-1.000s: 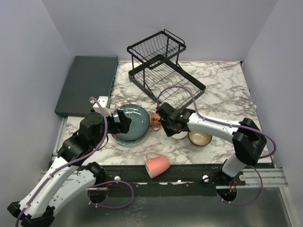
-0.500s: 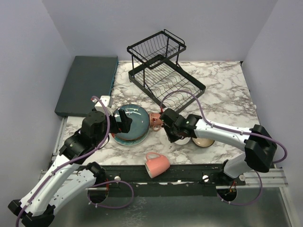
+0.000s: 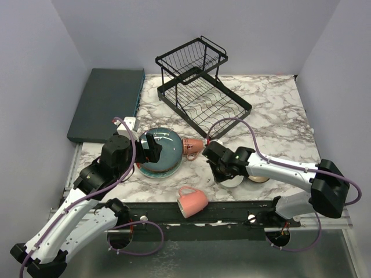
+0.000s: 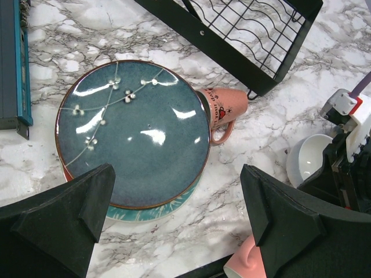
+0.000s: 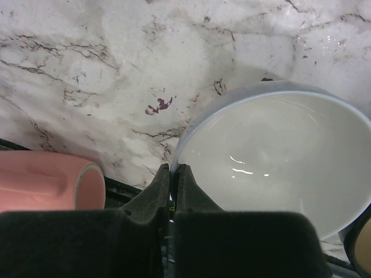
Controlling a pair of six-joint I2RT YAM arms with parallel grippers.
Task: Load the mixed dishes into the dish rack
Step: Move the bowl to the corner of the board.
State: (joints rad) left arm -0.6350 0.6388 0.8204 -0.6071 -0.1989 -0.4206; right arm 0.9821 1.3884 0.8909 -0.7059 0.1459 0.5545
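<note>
1. Left gripper (image 4: 177, 174) is hanging wide open above the dark teal plate (image 4: 133, 133).
2. Right gripper (image 5: 172, 171) is sitting closed at the 9 o'clock rim of the white bowl (image 5: 272, 156) (actual pinch cannot be told).
3. Dish rack (image 3: 200, 87) is standing at 12 o'clock on the table (image 3: 278, 110), well apart from both grippers.

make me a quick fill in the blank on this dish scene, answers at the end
1. The left gripper hovers over the dark teal plate with its jaws ___.
2. The mug beside that plate lies on its ___.
3. The right gripper is shut on the rim of a bowl coloured ___.
4. The dish rack holds ___ dishes.
Answers: open; side; white; no
</note>
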